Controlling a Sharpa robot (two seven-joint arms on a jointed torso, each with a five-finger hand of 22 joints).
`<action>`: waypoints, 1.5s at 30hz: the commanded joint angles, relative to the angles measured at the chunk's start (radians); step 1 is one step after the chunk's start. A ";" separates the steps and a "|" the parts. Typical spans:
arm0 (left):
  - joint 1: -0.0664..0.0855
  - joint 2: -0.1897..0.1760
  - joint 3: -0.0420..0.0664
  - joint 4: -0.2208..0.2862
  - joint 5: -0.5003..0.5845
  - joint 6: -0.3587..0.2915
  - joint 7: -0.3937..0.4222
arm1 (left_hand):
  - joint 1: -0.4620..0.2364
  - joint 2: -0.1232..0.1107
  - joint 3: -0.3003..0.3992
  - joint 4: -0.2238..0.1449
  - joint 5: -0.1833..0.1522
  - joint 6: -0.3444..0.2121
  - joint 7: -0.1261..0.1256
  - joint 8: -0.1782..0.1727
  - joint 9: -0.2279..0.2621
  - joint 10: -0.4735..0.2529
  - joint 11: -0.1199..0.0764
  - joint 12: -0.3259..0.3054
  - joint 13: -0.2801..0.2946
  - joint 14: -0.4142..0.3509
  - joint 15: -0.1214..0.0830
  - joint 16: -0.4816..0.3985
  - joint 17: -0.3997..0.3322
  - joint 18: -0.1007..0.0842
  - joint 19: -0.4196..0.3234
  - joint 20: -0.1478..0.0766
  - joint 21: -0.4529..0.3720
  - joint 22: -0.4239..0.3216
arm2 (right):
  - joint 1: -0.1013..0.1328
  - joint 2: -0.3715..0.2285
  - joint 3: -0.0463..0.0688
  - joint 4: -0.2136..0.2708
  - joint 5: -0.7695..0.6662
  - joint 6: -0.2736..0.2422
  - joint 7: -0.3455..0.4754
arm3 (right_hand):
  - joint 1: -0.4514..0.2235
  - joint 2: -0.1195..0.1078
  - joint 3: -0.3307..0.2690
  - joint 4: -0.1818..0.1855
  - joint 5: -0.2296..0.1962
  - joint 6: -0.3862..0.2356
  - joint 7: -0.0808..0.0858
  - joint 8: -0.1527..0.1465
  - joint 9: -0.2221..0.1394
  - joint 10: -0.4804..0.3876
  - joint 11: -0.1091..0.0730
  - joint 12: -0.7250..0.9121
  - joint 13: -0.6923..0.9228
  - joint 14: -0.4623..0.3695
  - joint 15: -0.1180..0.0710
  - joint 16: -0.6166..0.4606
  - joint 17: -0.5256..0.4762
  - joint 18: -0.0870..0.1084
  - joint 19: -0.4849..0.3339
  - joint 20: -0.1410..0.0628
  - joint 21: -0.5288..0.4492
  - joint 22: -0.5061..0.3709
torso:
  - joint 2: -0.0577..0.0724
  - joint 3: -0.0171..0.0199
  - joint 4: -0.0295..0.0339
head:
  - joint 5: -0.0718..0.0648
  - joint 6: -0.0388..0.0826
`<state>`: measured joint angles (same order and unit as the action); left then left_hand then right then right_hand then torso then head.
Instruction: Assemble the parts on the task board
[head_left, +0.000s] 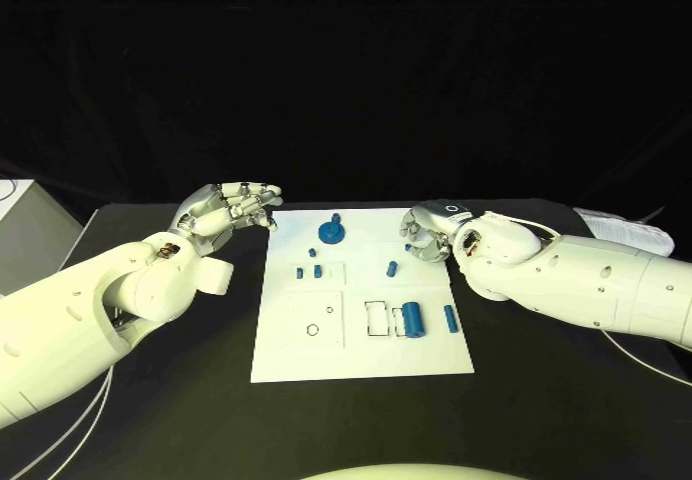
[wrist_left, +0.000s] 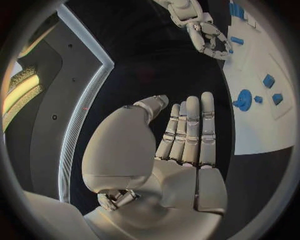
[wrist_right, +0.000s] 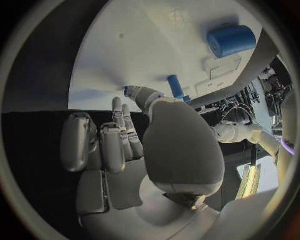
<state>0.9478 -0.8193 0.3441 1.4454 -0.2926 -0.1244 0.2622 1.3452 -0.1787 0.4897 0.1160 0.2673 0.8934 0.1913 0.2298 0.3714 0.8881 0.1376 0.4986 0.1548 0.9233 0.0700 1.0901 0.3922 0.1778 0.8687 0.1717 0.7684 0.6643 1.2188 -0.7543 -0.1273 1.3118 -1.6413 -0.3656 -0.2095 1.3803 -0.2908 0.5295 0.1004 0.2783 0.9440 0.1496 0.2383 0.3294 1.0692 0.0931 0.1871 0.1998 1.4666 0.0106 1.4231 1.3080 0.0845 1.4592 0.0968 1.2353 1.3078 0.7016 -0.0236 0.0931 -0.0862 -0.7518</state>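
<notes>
Left robot hand (head_left: 231, 208) upper left of centre, just off the task board's (head_left: 289, 350) top-left corner; fingers straight, side by side, holding nothing. Board lies mid-frame on the black surface (head_left: 159, 420). On it: round blue part with upright stem (head_left: 333, 232) near top, small blue pieces (head_left: 307, 271) below, blue cylinder (head_left: 414, 319) lower right. Right robot hand (head_left: 427, 235) at the board's upper right edge, fingers curled inward, empty.

The right robot hand (head_left: 427, 232) is in plain view, its fingers curled in toward the thumb.
</notes>
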 joint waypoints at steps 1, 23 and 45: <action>-0.001 -0.003 0.002 0.006 0.035 0.000 0.025 | 0.009 0.000 -0.006 -0.002 0.000 0.002 0.000 0.006 0.001 0.002 -0.002 0.003 -0.001 0.001 0.001 -0.005 -0.001 0.007 0.005 -0.001 -0.005 -0.001 | -0.002 0.005 -0.001 -0.002 -0.025 0.010 -0.002 | 0.003 0.012 0.010 -0.001 0.003 0.008 0.002 -0.003 0.000 0.013 -0.003 0.000 -0.002 0.051 -0.004 -0.006 0.011 -0.016 0.021 0.000 0.004 0.052 | 0.000 0.0012 -0.0010 | 0.005 -0.004; -0.002 -0.010 0.003 0.006 0.051 0.022 0.026 | -0.011 -0.013 -0.048 0.046 -0.013 0.001 0.000 0.007 0.001 -0.004 -0.002 0.009 -0.006 0.004 0.003 -0.011 -0.005 0.005 0.028 0.000 -0.048 -0.035 | -0.022 0.032 -0.006 -0.022 -0.060 0.011 -0.014 | 0.027 0.041 0.090 -0.021 -0.016 0.090 -0.022 0.010 0.014 0.107 -0.031 0.017 -0.024 0.054 -0.027 -0.001 0.009 -0.022 0.031 -0.019 0.034 0.077 | 0.000 0.0010 -0.0020 | 0.007 -0.013; -0.006 -0.017 0.003 0.004 0.044 0.012 0.016 | -0.006 -0.013 -0.050 0.048 -0.015 0.000 -0.001 0.007 0.001 -0.005 -0.002 0.010 -0.007 0.004 0.002 -0.011 -0.005 0.006 0.032 0.000 -0.053 -0.038 | -0.027 0.027 -0.006 0.005 -0.125 -0.121 -0.069 | 0.053 0.075 0.146 -0.092 -0.066 0.160 -0.038 0.037 0.044 0.193 -0.052 0.024 0.001 0.055 -0.046 0.001 0.007 -0.035 0.048 -0.036 0.099 0.123 | 0.000 0.0005 -0.0012 | 0.004 -0.012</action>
<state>0.9424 -0.8369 0.3460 1.4479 -0.2504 -0.1195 0.2717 1.3367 -0.1872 0.4442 0.1615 0.2583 0.8936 0.1913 0.2297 0.3709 0.8882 0.1376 0.5024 0.1497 0.9234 0.0699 1.0823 0.3881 0.1776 0.8936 0.1717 0.7228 0.6269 1.1916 -0.7270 -0.1346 1.3146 -1.7331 -0.4416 -0.2591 1.4237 -0.2388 0.6761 0.0069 0.2078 1.0999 0.1122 0.2709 0.3741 1.1932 0.1049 0.2029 0.1726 1.4651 -0.0311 1.4232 1.3076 0.0687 1.4661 0.0679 1.3335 1.3081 0.7009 -0.0230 0.0918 -0.0814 -0.7636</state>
